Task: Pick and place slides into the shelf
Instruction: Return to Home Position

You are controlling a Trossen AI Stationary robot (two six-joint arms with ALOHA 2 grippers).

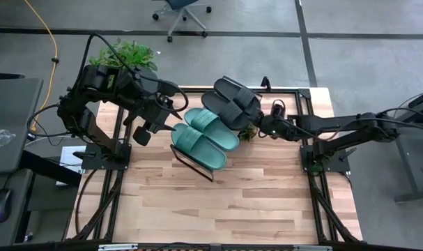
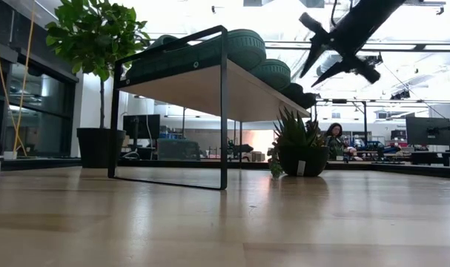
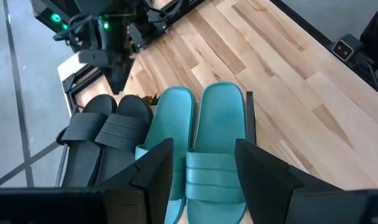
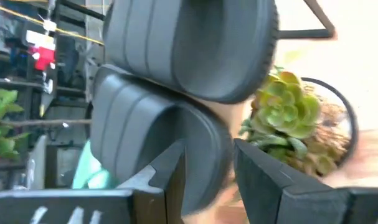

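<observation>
Nearest the low camera, the butcher-block tabletop (image 1: 218, 202) lies as pale, smooth, lightly glossy planks. Past it, at mid-table, stands the shelf (image 2: 210, 89): a light wooden board tilted on a thin black metal frame. All four slides rest on the board side by side. The two teal slides (image 1: 201, 143) take the near-left end and the two black slides (image 1: 233, 103) the far-right end.

Each slide is a moulded one-piece shape with a rounded toe, a smooth footbed and a wide ribbed strap. They look like matte rubber, so they are probably light, springy and grippy rather than slippery, and not fragile. The strap or a side edge of the sole seems the surest place to pinch. A soft sole would likely bend if taken by the tip.

The left gripper (image 3: 204, 171) hangs above the teal pair on the shelf's left, fingers partly open and empty. The right gripper (image 4: 207, 177) sits just to the right of the black pair, fingers parted with nothing between them.

A small spiky succulent (image 4: 288, 118) in a round pot stands by the shelf's right side. Farther off, a leafy potted plant (image 2: 98, 44) rises at the far left, and a seated person (image 2: 333, 141) shows in the room beyond.
</observation>
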